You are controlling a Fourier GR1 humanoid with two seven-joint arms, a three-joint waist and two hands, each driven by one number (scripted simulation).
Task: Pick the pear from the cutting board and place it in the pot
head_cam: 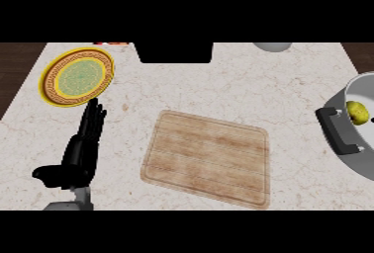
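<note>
The setting was a kitchen. A wooden cutting board (208,158) lay on a marble-patterned counter (219,84), with a patterned plate (76,76) and a grey pot (355,133) nearby.

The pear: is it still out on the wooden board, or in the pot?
In the pot. The pear lies inside the grey pot at the right edge, and the cutting board holds nothing.

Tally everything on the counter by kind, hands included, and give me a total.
Plates: 1, the yellow-rimmed plate
Cutting boards: 1, the wooden cutting board, nothing on it
Pots: 1, the grey pot at the right edge
Pears: 1, the pear inside the pot
Hands: 1, the left hand, open
Other things: 3, the black object, the grey round object and the red item at the far edge
Total: 8
</note>
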